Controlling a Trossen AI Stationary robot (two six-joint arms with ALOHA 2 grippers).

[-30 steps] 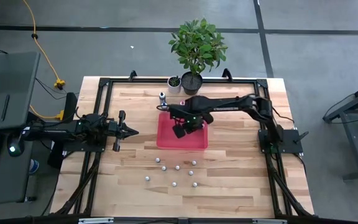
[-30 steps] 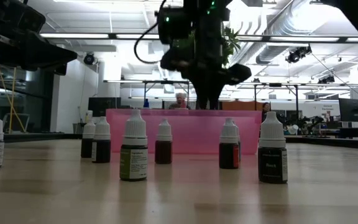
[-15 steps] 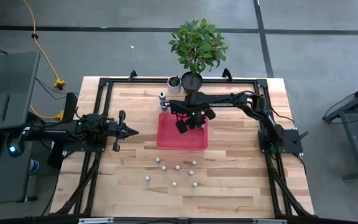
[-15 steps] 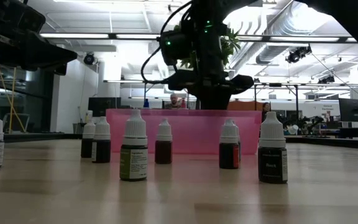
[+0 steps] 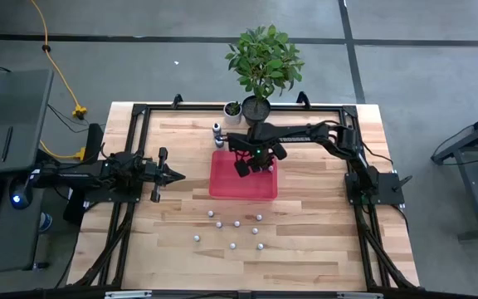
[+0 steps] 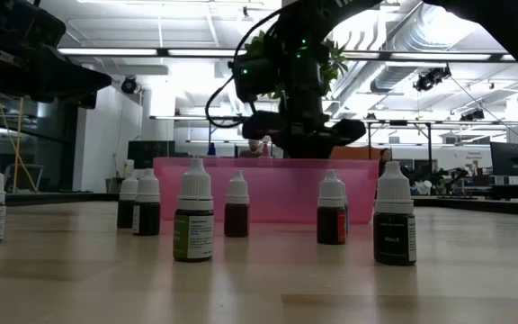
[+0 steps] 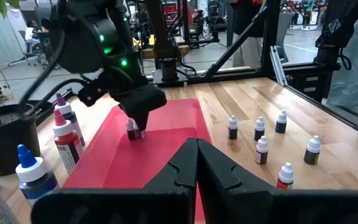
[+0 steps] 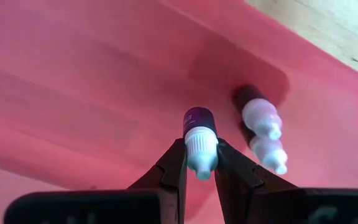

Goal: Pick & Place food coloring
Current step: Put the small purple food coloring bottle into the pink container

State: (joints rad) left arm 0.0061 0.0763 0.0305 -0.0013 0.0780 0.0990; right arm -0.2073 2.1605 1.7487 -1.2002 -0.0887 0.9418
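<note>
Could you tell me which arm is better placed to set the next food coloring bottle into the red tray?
The right: its gripper already holds a bottle over the red tray. The left gripper sits shut, away from it.

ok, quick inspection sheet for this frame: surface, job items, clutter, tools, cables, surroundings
Surface: wooden table inside a black frame.
Job's things: red tray holds two bottles; eight loose bottles stand on the table near the tray.
Clutter: potted plant, small white pot, taller bottles by the tray.
Tools: right tool shut on a bottle over the tray; left tool shut, waiting at the table's left.
Cables: yellow cable on the floor.
Surroundings: workshop room.
</note>
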